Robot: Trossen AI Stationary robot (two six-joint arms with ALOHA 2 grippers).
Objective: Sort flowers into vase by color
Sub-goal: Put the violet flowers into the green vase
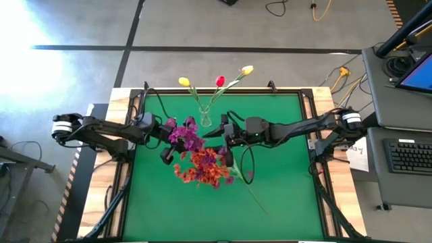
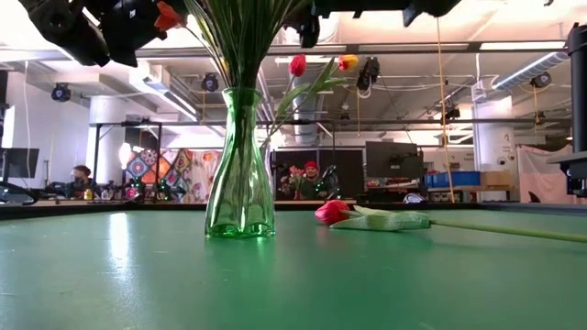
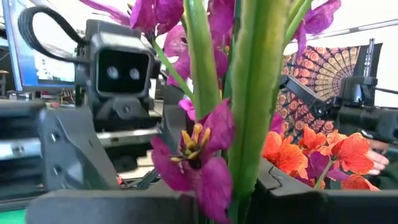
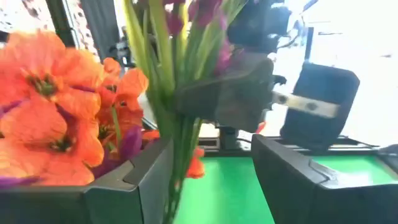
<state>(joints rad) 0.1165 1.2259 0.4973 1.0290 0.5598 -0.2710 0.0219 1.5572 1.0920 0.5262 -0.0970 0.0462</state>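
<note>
The clear vase (image 2: 238,174) stands upright on the green mat, also seen from above (image 1: 204,121). Yellow tulips (image 1: 183,82) and a red tulip (image 1: 220,81) rise from it. Purple sprays (image 1: 184,134) and orange-red sprays (image 1: 202,169) spread above the mat's middle. Their stems (image 2: 237,41) run down into a second, green vase. A pink-red tulip (image 2: 335,213) lies flat on the mat, right of the vase. My left gripper (image 3: 224,199) is shut on stems below the purple blooms (image 3: 196,146). My right gripper (image 4: 214,168) is open, with green stems (image 4: 180,143) between its fingers. My left gripper pinches several thick green stems (image 3: 249,143) of the purple sprays between its two fingers, coming level from the table's left, across the stems. The stems stand upright in the hold. My right gripper has stems close to one finger (image 4: 134,180); I cannot tell whether it touches them.
The two grippers face each other closely over the mat's middle (image 1: 202,152). The lying tulip's stem (image 1: 256,199) runs toward the mat's near right. Cables and wooden edges frame the mat (image 1: 283,223). People sit in the room beyond the table (image 2: 310,174).
</note>
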